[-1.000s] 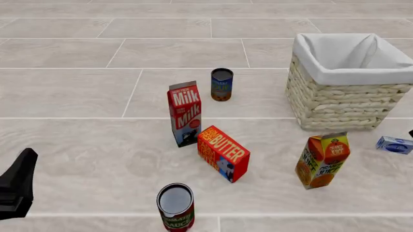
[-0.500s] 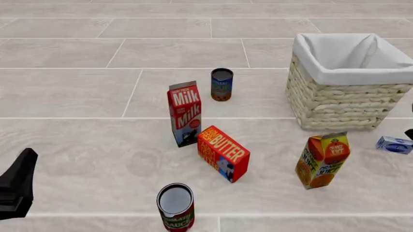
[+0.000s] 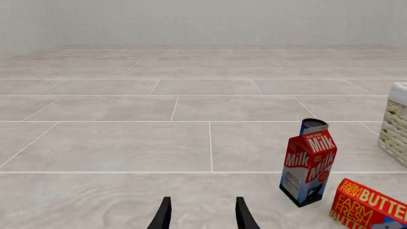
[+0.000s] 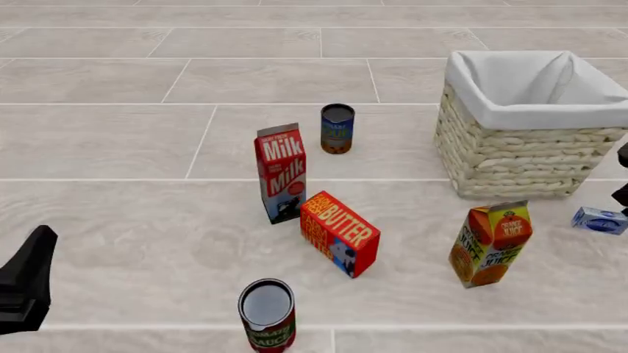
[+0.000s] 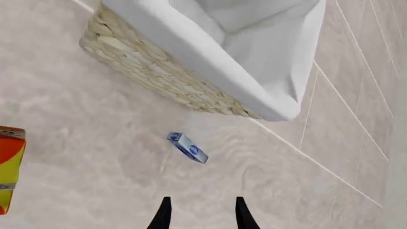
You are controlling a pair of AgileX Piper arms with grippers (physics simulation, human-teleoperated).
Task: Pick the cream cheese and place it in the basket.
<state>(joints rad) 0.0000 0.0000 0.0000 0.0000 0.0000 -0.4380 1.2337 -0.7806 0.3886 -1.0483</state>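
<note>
The cream cheese (image 4: 599,220), a small pale blue and white box, lies on the table to the right of the orange juice carton and in front of the basket (image 4: 510,158). In the right wrist view the cream cheese (image 5: 188,148) lies ahead of my right gripper (image 5: 202,217), which is open, empty and above it, with the basket (image 5: 159,71) beyond. Only a dark sliver of the right gripper (image 4: 622,176) shows at the front view's right edge. My left gripper (image 3: 202,217) is open and empty, low at the left edge (image 4: 25,283).
A milk carton (image 4: 282,173), a red-orange butter box (image 4: 340,233) and an orange juice carton (image 4: 490,243) stand mid-table. A blue can (image 4: 337,128) stands behind the milk. A red can (image 4: 267,312) stands near the front edge.
A little more of the right gripper shows at the front view's right edge, slightly higher than before. The left arm and all objects have not moved.
</note>
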